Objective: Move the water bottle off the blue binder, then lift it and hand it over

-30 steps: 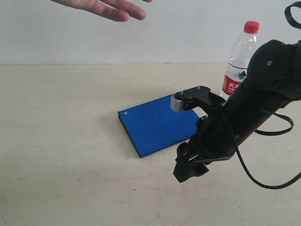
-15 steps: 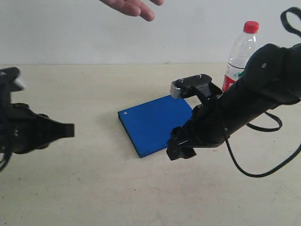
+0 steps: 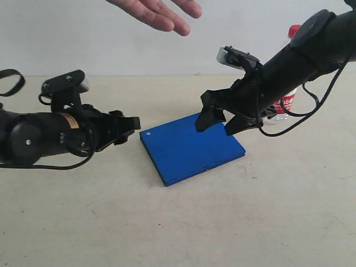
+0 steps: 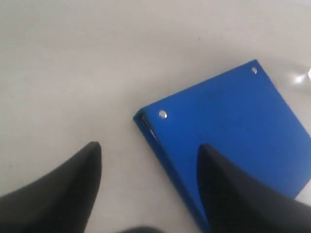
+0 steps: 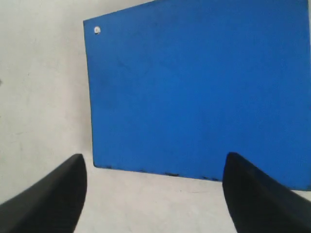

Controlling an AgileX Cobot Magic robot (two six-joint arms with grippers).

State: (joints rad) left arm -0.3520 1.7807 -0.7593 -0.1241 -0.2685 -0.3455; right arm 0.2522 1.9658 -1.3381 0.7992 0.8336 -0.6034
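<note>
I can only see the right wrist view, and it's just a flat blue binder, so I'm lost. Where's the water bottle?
Observer: The small clear plastic water bottle with a red cap stands upright on the pale table. It is off the flat deep-blue binder, past its far right corner.
Operator: Is anyone there to take it from me?
Observer: Yes. In the exterior view, a person's open hand is held out in the air, higher up than both arms, on the far side of the binder.
</note>
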